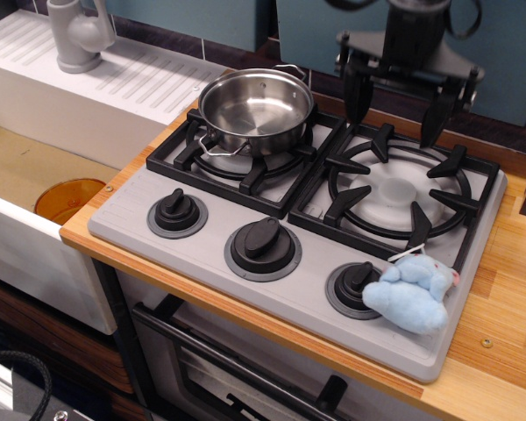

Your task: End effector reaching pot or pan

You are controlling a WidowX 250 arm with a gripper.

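Observation:
A small shiny steel pot with thin wire loop handles sits on the left burner grate of the grey toy stove. My gripper is black, with a wide crossbar and two dark fingers pointing down. It hangs open and empty above the back of the right burner, to the right of the pot and apart from it. Nothing is between the fingers.
A light blue plush toy lies at the stove's front right, by the right knob. Three black knobs line the front. A white sink with a grey faucet and an orange disc lies to the left. A wooden counter surrounds the stove.

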